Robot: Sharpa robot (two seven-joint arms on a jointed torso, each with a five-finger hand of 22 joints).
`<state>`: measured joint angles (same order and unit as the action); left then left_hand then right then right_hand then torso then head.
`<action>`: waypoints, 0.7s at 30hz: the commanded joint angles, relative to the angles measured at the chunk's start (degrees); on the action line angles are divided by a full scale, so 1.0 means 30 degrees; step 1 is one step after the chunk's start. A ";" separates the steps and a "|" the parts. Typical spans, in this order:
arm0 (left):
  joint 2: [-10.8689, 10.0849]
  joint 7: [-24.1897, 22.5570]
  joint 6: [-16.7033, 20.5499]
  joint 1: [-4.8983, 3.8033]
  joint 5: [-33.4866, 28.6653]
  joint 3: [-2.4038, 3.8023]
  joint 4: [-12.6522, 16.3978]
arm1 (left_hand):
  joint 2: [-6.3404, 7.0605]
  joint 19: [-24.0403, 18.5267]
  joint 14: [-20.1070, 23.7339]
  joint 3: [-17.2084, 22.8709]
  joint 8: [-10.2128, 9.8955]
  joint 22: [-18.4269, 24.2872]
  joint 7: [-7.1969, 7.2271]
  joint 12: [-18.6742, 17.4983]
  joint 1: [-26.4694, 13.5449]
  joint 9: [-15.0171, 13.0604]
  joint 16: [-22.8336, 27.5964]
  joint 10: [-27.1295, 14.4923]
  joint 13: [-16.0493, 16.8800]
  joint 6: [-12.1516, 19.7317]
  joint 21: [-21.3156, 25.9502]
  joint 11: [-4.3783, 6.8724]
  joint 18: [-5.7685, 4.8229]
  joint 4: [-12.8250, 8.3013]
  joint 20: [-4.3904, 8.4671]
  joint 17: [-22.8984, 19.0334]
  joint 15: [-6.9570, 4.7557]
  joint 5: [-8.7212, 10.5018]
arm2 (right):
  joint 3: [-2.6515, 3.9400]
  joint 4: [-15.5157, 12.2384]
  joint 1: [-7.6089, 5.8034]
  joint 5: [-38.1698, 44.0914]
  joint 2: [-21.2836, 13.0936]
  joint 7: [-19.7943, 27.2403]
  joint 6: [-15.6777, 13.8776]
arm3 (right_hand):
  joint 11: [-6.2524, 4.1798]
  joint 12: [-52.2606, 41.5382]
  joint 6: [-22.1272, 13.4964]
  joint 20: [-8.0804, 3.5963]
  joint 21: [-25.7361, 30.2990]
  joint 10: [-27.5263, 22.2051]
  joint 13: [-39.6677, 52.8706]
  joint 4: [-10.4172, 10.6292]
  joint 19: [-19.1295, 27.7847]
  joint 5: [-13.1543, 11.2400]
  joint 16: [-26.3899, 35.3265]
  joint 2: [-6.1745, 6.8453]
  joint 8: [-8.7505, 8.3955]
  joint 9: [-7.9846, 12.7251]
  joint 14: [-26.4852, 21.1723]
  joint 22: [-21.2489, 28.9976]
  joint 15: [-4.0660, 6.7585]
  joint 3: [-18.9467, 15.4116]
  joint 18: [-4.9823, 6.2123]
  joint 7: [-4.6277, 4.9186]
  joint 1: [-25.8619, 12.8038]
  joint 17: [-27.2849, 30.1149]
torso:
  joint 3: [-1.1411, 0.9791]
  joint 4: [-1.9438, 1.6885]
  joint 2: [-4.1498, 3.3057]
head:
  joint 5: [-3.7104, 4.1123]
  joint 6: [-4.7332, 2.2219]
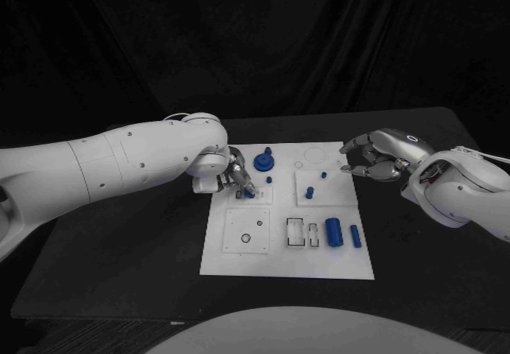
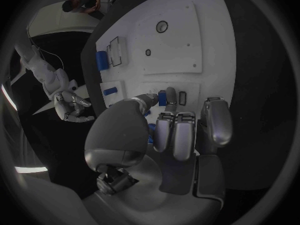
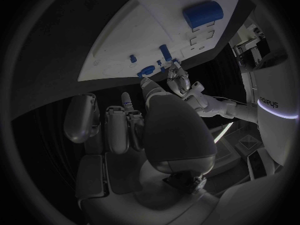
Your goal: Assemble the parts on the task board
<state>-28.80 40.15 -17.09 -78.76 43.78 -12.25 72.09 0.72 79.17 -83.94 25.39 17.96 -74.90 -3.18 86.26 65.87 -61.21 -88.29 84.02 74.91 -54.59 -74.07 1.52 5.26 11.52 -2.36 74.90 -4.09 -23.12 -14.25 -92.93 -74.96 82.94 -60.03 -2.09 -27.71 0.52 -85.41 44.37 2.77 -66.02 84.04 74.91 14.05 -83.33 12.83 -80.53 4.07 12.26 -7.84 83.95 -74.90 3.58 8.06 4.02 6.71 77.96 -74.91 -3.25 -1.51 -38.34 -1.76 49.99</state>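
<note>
The white task board [image 1: 239,262] lies in the middle of the black table. My left hand [image 1: 226,171] hovers over the board's upper left part and pinches a small blue part [image 1: 247,194] between thumb and finger, just above a small oblong plate [image 1: 260,196]. The left wrist view shows this part [image 2: 162,99] at the fingertips [image 2: 170,94]. My right hand [image 1: 372,158] hangs at the board's upper right edge, fingers loosely curled and apart, holding nothing. A blue stepped piece [image 1: 264,161] and four blue pegs [image 1: 309,192] [image 1: 269,178] stand on the board.
A thick blue cylinder [image 1: 334,231] and a thin one [image 1: 355,236] lie at the board's lower right beside narrow slots [image 1: 293,234]. A square plate with a round hole [image 1: 247,231] sits at lower left. Black table surrounds the board.
</note>
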 commanded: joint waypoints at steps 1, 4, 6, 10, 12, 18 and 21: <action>0.0044 0.0069 0.0026 0.0124 -0.0163 -0.0009 -0.0050 | -0.0217 -0.0025 -0.1415 0.0108 -0.0040 -0.1722 0.0178 -0.0030 0.0021 -0.0033 0.0016 0.0554 0.3436 -0.0053 0.0112 -0.0096 -0.0245 -0.0271 -0.0046 0.3985 0.0057 0.0108 | 0.0011 -0.0055 0.0049 0.0028 -0.0042 -0.0121 0.0075 | 0.0079 0.0080 0.0147 0.0076 0.0055 0.0721 0.3367 -0.0079 0.0070 0.0090 0.0070 -0.0009 0.0121 0.0027 0.1361 -0.2978 -0.0138 -0.0005 0.0193 -0.0012 0.0192 -0.2247 | -0.0017 -0.0007 -0.0002 | 0.0011 0.0004; 0.0088 -0.0024 0.0068 0.0181 -0.0163 -0.0009 -0.0113 | -0.0215 -0.0042 -0.1400 0.0123 -0.0066 -0.1719 0.0167 -0.0055 0.0055 -0.0033 0.0029 0.0522 0.3407 -0.0020 0.0136 -0.0105 -0.0241 -0.0365 -0.0052 0.3963 0.0061 0.0115 | 0.0011 -0.0051 0.0050 0.0021 -0.0050 -0.0120 0.0084 | 0.0079 0.0080 0.0147 0.0076 0.0055 0.0721 0.3367 -0.0079 0.0070 0.0090 0.0070 -0.0009 0.0121 0.0027 0.1361 -0.2978 -0.0138 -0.0005 0.0193 -0.0012 0.0192 -0.2247 | -0.0021 -0.0005 -0.0001 | 0.0022 0.0004; 0.0115 -0.0081 0.0054 0.0215 -0.0163 -0.0009 -0.0153 | -0.0220 -0.0054 -0.1391 0.0135 -0.0088 -0.1716 0.0156 -0.0061 0.0073 -0.0032 0.0037 0.0514 0.3402 0.0016 0.0153 -0.0113 -0.0237 -0.0418 -0.0056 0.3951 0.0066 0.0116 | 0.0011 -0.0050 0.0050 -0.0007 -0.0049 -0.0116 0.0093 | 0.0079 0.0080 0.0147 0.0076 0.0055 0.0721 0.3367 -0.0079 0.0070 0.0090 0.0070 -0.0009 0.0121 0.0027 0.1361 -0.2978 -0.0138 -0.0005 0.0193 -0.0012 0.0192 -0.2247 | -0.0020 -0.0002 -0.0004 | 0.0036 0.0004; 0.0146 -0.0284 0.0090 0.0283 -0.0163 -0.0009 -0.0193 | -0.0233 -0.0087 -0.1363 0.0127 -0.0121 -0.1701 0.0126 -0.0097 0.0058 -0.0030 0.0061 0.0469 0.3360 0.0067 0.0196 -0.0134 -0.0228 -0.0457 -0.0065 0.3909 0.0080 0.0185 | 0.0011 -0.0056 0.0051 -0.0045 -0.0050 -0.0115 0.0129 | 0.0079 0.0080 0.0147 0.0076 0.0055 0.0721 0.3367 -0.0079 0.0070 0.0090 0.0070 -0.0009 0.0121 0.0027 0.1361 -0.2978 -0.0138 -0.0005 0.0193 -0.0012 0.0192 -0.2247 | -0.0018 0.0000 0.0005 | 0.0047 0.0004; 0.0159 -0.0367 0.0103 0.0307 -0.0163 -0.0009 -0.0202 | -0.0238 -0.0093 -0.1367 0.0124 -0.0126 -0.1699 0.0121 -0.0103 0.0052 -0.0030 0.0056 0.0461 0.3353 0.0074 0.0204 -0.0139 -0.0227 -0.0464 -0.0067 0.3917 0.0083 0.0205 | 0.0011 -0.0053 0.0051 -0.0054 -0.0051 -0.0119 0.0136 | 0.0081 0.0078 0.0159 0.0077 0.0063 0.0723 0.3369 -0.0085 0.0070 0.0102 0.0075 -0.0010 0.0124 0.0040 0.1360 -0.2977 -0.0139 -0.0004 0.0194 -0.0010 0.0189 -0.2242 | -0.0013 0.0009 0.0006 | 0.0038 0.0004; 0.0226 -0.0454 0.0077 0.0339 -0.0163 -0.0009 -0.0220 | -0.0288 -0.0117 -0.1352 0.0062 -0.0149 -0.1713 0.0090 -0.0110 -0.0017 -0.0043 0.0066 0.0442 0.3347 0.0086 0.0231 -0.0175 -0.0227 -0.0521 -0.0096 0.3903 0.0116 0.0538 | 0.0011 -0.0060 0.0052 -0.0065 -0.0045 -0.0134 0.0158 | 0.0081 0.0078 0.0159 0.0077 0.0063 0.0723 0.3369 -0.0085 0.0070 0.0102 0.0075 -0.0010 0.0124 0.0040 0.1360 -0.2977 -0.0139 -0.0004 0.0194 -0.0010 0.0189 -0.2242 | -0.0014 0.0002 0.0001 | 0.0026 0.0004; 0.0277 -0.0435 0.0021 0.0350 -0.0163 -0.0009 -0.0258 | -0.0429 -0.0137 -0.1344 -0.0213 -0.0204 -0.1768 0.0079 -0.0101 -0.0241 -0.0056 0.0065 0.0434 0.3354 0.0049 0.0267 -0.0204 -0.0223 -0.0594 -0.0149 0.3905 0.0158 0.1941 | 0.0011 -0.0067 0.0052 -0.0068 -0.0039 -0.0143 0.0166 | 0.0081 0.0078 0.0159 0.0077 0.0063 0.0723 0.3369 -0.0085 0.0070 0.0102 0.0075 -0.0010 0.0124 0.0040 0.1360 -0.2977 -0.0139 -0.0004 0.0194 -0.0010 0.0189 -0.2242 | -0.0014 -0.0001 -0.0006 | 0.0032 0.0004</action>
<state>-28.23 39.53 -16.67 -78.25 43.64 -12.07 71.28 -0.12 78.93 -83.95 24.28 17.61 -74.90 -2.86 86.26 65.31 -61.33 -88.29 83.85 74.91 -54.64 -73.62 1.28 5.25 10.40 -2.60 74.90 -4.09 -17.95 -14.25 -92.98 -74.95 82.79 -60.10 -2.09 -27.52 0.52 -85.41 44.37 2.77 -66.02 84.04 74.91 14.05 -83.32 12.83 -80.53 4.06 12.26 -7.77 83.95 -74.94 3.58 8.06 4.02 6.71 77.96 -74.90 -3.29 -1.51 -38.33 -1.63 49.99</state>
